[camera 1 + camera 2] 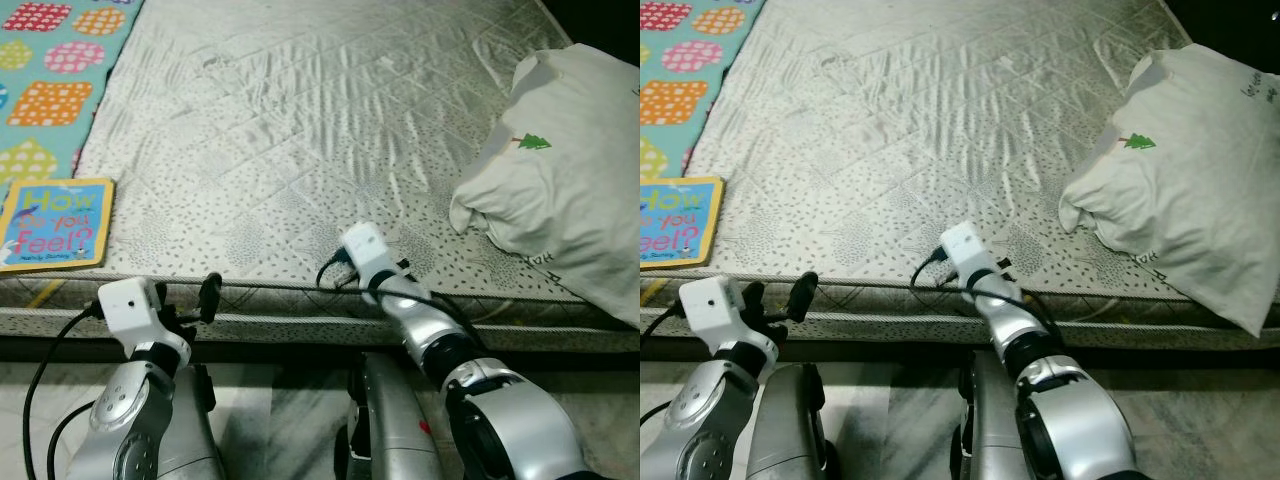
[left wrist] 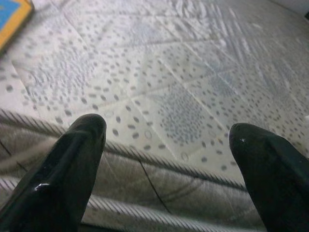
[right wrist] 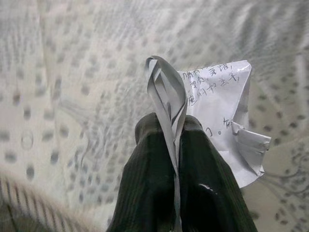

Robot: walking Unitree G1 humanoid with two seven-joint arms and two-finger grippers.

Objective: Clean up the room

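My right gripper (image 3: 169,124) is shut on a folded white sheet of paper (image 3: 219,108) with handwriting on it, held just over the grey patterned mattress (image 1: 300,120) near its front edge. In the eye views that arm (image 1: 420,320) reaches onto the mattress front, and its wrist camera (image 1: 362,245) hides the paper. My left gripper (image 2: 166,130) is open with nothing between its fingers, hovering at the mattress front edge, left of the right arm. A children's book (image 1: 55,222) titled "How Do You Feel?" lies flat on the front left corner of the mattress.
A white pillow (image 1: 560,180) with a small green tree print lies on the right side of the mattress. A colourful cloth lies on the left side of the mattress. Pale marbled floor (image 1: 290,420) runs below the mattress edge.
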